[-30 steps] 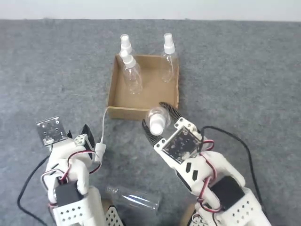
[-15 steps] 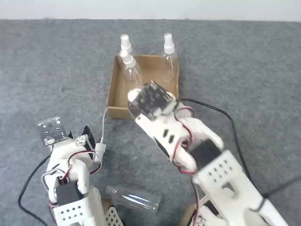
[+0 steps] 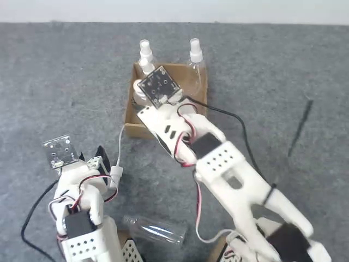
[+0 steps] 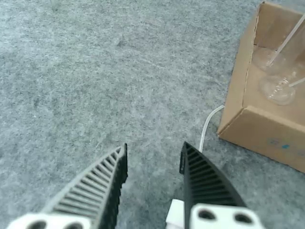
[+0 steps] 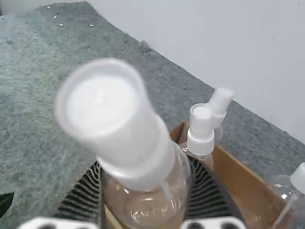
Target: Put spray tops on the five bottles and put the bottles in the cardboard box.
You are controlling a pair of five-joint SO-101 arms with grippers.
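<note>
My right gripper (image 5: 147, 193) is shut on a clear bottle (image 5: 143, 200) with a white spray top (image 5: 112, 117), held upright over the cardboard box (image 3: 131, 117). In the high view the right arm (image 3: 180, 131) stretches over the box's near-left part and partly hides the held bottle. Three capped bottles (image 3: 195, 54) stand in the box, two at its far left (image 5: 202, 129) and one at its far right. My left gripper (image 4: 155, 157) is open near the table, short of the box's near-left corner (image 4: 248, 119). A loose spray top (image 3: 116, 173) with a thin tube (image 4: 207, 126) lies beside it. An uncapped bottle (image 3: 155, 229) lies by the arm bases.
Grey carpet (image 3: 60, 82) covers the table. A pale wall (image 5: 228, 38) rises behind the box. A cable (image 3: 240, 131) trails off the right arm.
The right arm has swung from in front of the box forward and left over it, carrying the capped bottle. The left arm has stayed put.
</note>
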